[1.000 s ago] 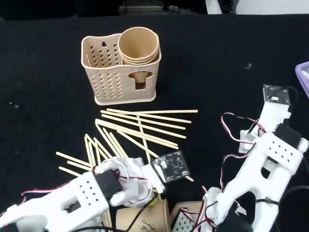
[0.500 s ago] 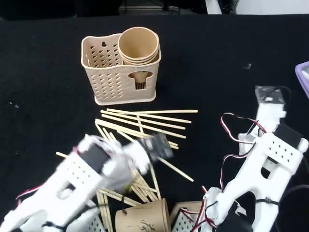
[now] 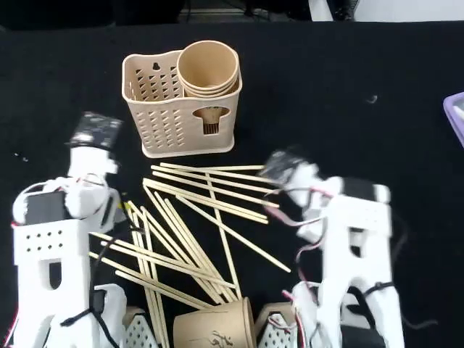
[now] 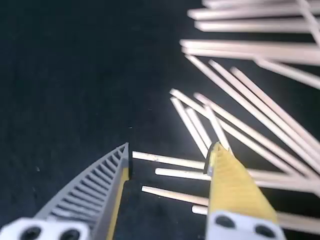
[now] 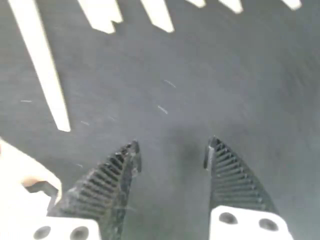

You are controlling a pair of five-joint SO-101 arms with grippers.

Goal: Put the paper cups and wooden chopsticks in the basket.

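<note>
The left hand (image 4: pixel 170 150) is now hanging released over the chopsticks' (image 3: pixel 196 217) ends at the pile's 9 o'clock, having left its middle, while the right hand (image 5: pixel 172 147), also released, is closing in at 3 o'clock over the table (image 5: pixel 225 75); cups (image 3: pixel 208 65) are sitting in the basket (image 3: pixel 174 123) at 12 o'clock.

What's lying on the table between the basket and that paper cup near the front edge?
Loose wooden chopsticks, scattered crisscross over the black table; the high view shows it.
</note>
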